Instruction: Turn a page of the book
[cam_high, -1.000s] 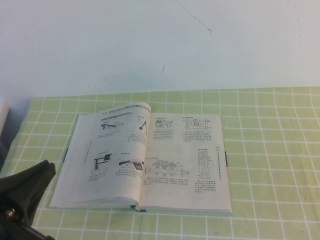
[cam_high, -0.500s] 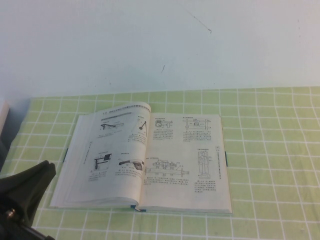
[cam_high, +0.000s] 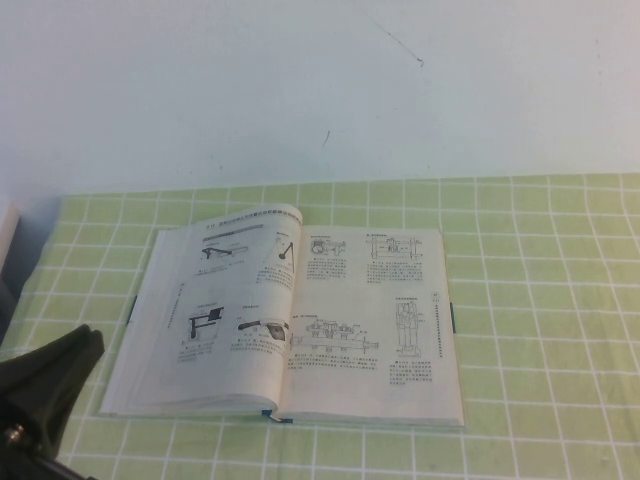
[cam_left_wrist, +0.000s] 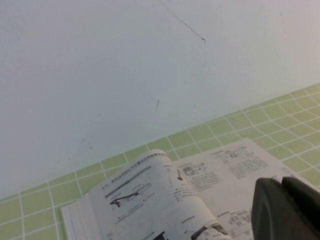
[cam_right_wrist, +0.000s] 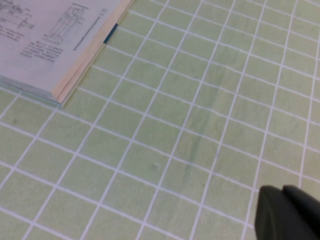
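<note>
The left gripper (cam_high: 45, 385) is raised high above the table, showing at the near left corner of the high view, well above the book and apart from it; only a dark wedge of it shows, so whether its fingers are open or closed cannot be told, and it holds nothing that can be seen. The right gripper (cam_right_wrist: 287, 212) is out of the high view; its own camera shows its dark tip above bare green checked tablecloth (cam_high: 540, 300), well to the right of the book, closed with nothing in it.

The book (cam_high: 290, 320) lies open and flat on the cloth, left of the middle, spine running near to far. The page (cam_high: 245, 290) on the left side bulges upward by the spine, its far right corner curling clear of the stack below.

The book itself looks thick and heavy enough to stay put. A single leaf is thin, limp and easily creased or torn, and likely to slip under a smooth fingertip. The raised curl near the spine or a free outer edge looks the best place to take hold, gently, lifting one sheet only
</note>
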